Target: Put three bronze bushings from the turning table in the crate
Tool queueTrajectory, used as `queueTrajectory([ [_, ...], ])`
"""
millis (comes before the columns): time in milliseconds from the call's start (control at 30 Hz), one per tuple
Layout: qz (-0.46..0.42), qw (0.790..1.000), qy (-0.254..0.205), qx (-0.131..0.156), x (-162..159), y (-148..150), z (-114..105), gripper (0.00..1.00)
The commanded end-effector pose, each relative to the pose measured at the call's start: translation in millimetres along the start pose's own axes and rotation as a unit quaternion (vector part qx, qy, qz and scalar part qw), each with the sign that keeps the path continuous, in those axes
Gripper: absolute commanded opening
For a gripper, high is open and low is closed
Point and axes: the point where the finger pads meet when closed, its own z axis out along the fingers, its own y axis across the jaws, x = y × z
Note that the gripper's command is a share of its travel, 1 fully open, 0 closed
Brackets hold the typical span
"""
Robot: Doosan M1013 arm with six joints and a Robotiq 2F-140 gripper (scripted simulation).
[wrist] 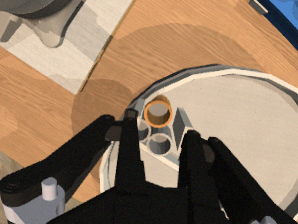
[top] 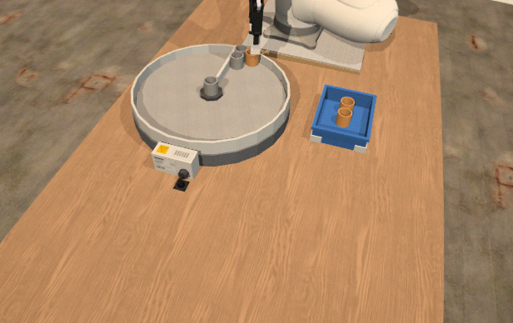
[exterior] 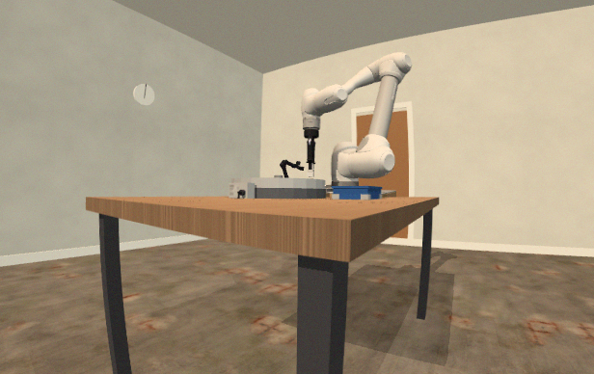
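The grey turning table [top: 211, 99] carries one bronze bushing [top: 252, 58] at its far rim, next to two grey bushings [top: 236, 61] that stand along a radial arm. My gripper [top: 255, 47] hangs straight down with its fingertips right at the top of the bronze bushing. In the wrist view the gripper [wrist: 160, 129] is partly open and empty, with the bronze bushing [wrist: 158, 112] and a grey bushing [wrist: 160, 143] in the gap between the fingers. The blue crate [top: 343, 116] holds two upright bronze bushings [top: 346, 110].
A grey hub [top: 211, 86] stands at the table's centre. A white control box [top: 175, 159] sits at the near rim. The arm's base and its plate [top: 320, 42] are just behind the turning table. The crate stands right of the turning table [exterior: 285, 187].
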Motion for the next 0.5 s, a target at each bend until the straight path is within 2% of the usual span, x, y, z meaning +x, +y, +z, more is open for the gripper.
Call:
queueTrajectory([
  [0, 0.0, 1.0, 0.0, 0.0, 0.0, 0.0, 2.7, 0.28],
  [467, 0.0, 1.0, 0.0, 0.0, 0.1, 0.0, 5.8, 0.28],
])
